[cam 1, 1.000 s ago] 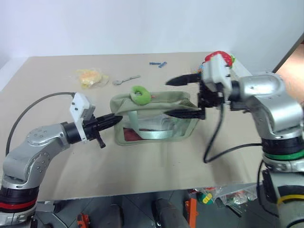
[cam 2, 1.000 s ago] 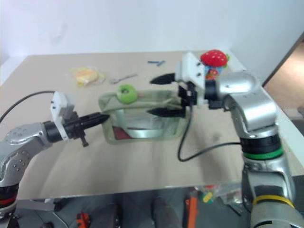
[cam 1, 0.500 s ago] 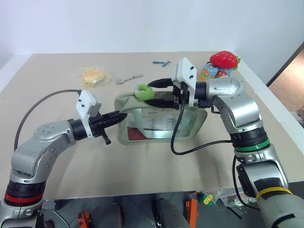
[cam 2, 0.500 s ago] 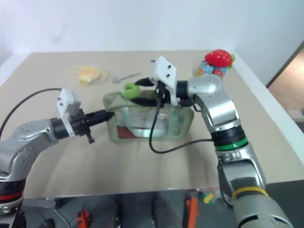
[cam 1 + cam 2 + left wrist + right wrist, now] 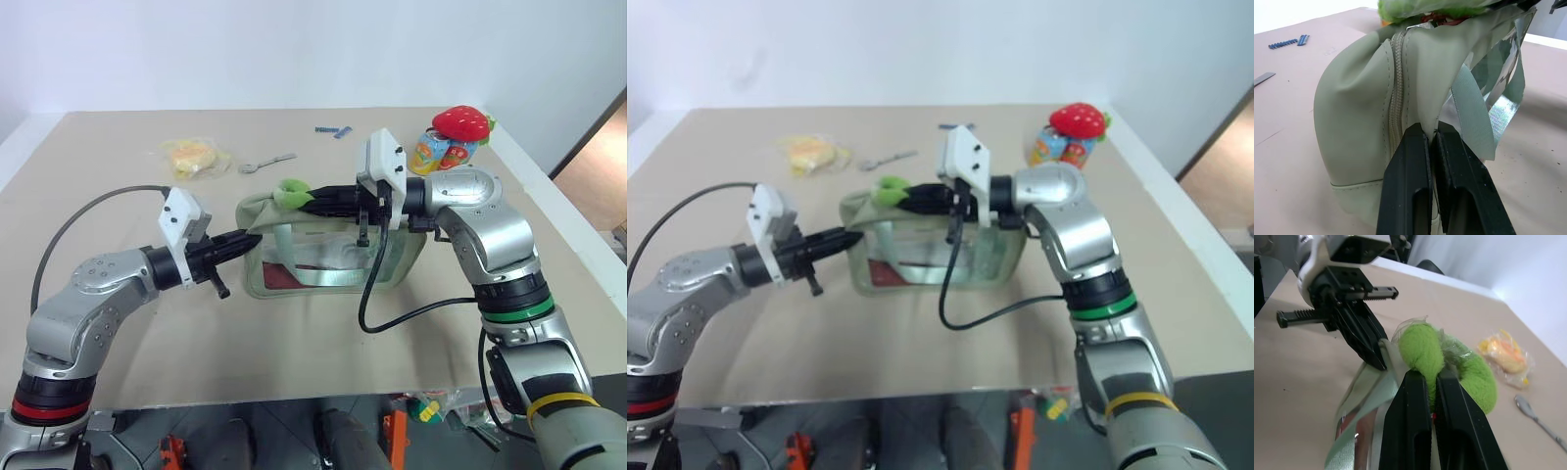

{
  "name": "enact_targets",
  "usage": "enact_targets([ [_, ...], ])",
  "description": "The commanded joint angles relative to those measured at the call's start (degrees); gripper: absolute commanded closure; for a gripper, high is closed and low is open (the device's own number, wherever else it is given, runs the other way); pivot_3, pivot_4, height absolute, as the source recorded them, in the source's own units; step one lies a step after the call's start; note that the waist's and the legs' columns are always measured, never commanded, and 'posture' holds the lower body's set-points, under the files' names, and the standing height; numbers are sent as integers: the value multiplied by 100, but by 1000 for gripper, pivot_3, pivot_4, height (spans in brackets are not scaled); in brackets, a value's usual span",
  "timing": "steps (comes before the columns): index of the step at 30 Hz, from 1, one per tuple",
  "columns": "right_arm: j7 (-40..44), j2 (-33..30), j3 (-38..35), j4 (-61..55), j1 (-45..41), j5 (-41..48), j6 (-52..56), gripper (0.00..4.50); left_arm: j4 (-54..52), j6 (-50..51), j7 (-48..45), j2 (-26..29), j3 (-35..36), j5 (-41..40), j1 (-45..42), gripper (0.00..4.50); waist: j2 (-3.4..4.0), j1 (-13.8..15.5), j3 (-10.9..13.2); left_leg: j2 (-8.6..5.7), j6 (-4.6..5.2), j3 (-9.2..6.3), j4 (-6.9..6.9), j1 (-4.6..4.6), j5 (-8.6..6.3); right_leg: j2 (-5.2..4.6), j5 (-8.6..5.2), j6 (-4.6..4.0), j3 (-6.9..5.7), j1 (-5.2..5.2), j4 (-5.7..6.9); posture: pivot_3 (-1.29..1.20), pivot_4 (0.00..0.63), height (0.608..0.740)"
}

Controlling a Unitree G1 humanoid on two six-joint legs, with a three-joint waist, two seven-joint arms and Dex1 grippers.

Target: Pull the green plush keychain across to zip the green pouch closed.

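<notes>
The green pouch (image 5: 328, 257) stands on the table, pale sage with clear side windows and a webbing strap. Its top zipper (image 5: 1396, 93) runs up the near end. The green plush keychain (image 5: 290, 192), a lime fuzzy ring, sits at the pouch's top left corner. My right gripper (image 5: 312, 200) reaches in from the right, pointing left, and is shut on the keychain (image 5: 1469, 377); its fingers (image 5: 1410, 396) pinch the plush. My left gripper (image 5: 249, 238) points right and is shut on the fabric of the pouch's left end (image 5: 1356, 122).
A yellow crinkly packet (image 5: 191, 157) and a metal spoon (image 5: 265, 163) lie behind the pouch on the left. Small blue pieces (image 5: 330, 129) lie further back. A red strawberry plush (image 5: 462, 122) and two colourful drink cans sit at the back right corner.
My right gripper was wide open, moved left onto the top left corner of the pouch and closed on the keychain. The left gripper kept its grip on the pouch's end.
</notes>
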Motion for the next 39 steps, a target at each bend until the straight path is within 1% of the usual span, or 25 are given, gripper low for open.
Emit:
enact_targets([
  [1, 7, -52, -454, -232, -39, 192, -450, 4483, -108, 24, 154, -105, -52, 20, -75, 4500, 0, 6, 0, -1, 0, 0, 0, 0, 0, -1, 0, 0, 0, 0, 0, 0, 150, 740],
  [7, 128, -486, -862, -81, -68, 255, -759, 4483, -178, 96, 298, -158, -74, -5, -159, 4500, 0, 24, 0, -7, 0, 0, 4, -1, 0, -7, 2, 4, -1, 4, -1, 0, 150, 740],
  [11, 186, -906, -1112, 128, -62, 172, -981, 4483, -211, 155, 366, -163, -62, -26, -206, 4500, 0, 15, 0, -6, 0, 1, 3, -1, 0, -6, 2, 4, 1, 3, -2, 0, 150, 740],
  [14, 164, -1163, -1221, 243, -17, 106, -1116, 4483, -233, 189, 366, -139, -65, -28, -211, 4500, 0, 11, 0, -5, 0, 1, 1, 0, 0, -5, 0, 2, 1, 1, -1, 0, 150, 740],
  [21, 127, -1510, -1375, 416, 123, 0, -1327, 4483, -194, 273, 391, -125, -87, -42, -264, 4500, 0, 2, 0, -5, 0, 1, 0, 2, 0, -5, 0, 1, 1, 3, -1, 0, 150, 740],
  [24, 138, -1791, -1452, 563, 233, -136, -1457, 4483, -183, 293, 396, -122, -104, 0, -266, 4500, 0, 4, 0, -7, 0, 3, 1, 1, 0, -6, 1, 2, 4, 3, -2, 0, 150, 740],
  [27, 246, -2284, -1537, 853, 367, -369, -1585, 4483, -199, 323, 435, -119, -91, 17, -252, 4500, 0, 3, 0, -7, 0, 4, 1, 1, 0, -6, -1, 3, 4, 3, -2, 0, 150, 740],
  [32, 615, -3116, -1321, 1250, 831, -885, -2030, 4483, -214, 330, 505, -143, -56, -3, -221, 4500, 1, 15, 0, -11, 0, 9, -1, 2, 0, -10, -4, 2, 8, 2, -5, 0, 150, 740],
  [34, 679, -3316, -1189, 1310, 1060, -1134, -2212, 4483, -225, 332, 523, -159, -62, 7, -221, 4500, 1, 11, 0, -11, 0, 13, -3, 9, 0, -9, -5, 2, 10, 4, -5, 0, 150, 740],
  [36, 662, -3414, -1114, 1330, 1275, -1316, -2315, 4483, -243, 334, 551, -181, -76, 17, -222, 4500, 0, -2, 1, -9, 0, 17, -5, 24, 0, -9, -5, 1, 12, 12, -4, 0, 150, 740],
  [37, 624, -3422, -1091, 1324, 1343, -1369, -2326, 4483, -249, 336, 565, -192, -83, 22, -223, 4500, 0, -5, 1, -9, 0, 18, -6, 35, 0, -9, -17, -19, 13, 20, -4, 0, 150, 740],
  [39, 474, -3346, -1047, 1276, 1427, -1473, -2245, 4483, -269, 346, 595, -214, -97, 22, -228, 4500, 3, -8, 1, -10, 2, 25, -6, 41, 1, -9, -17, -20, 20, 22, -2, 0, 150, 740],
])
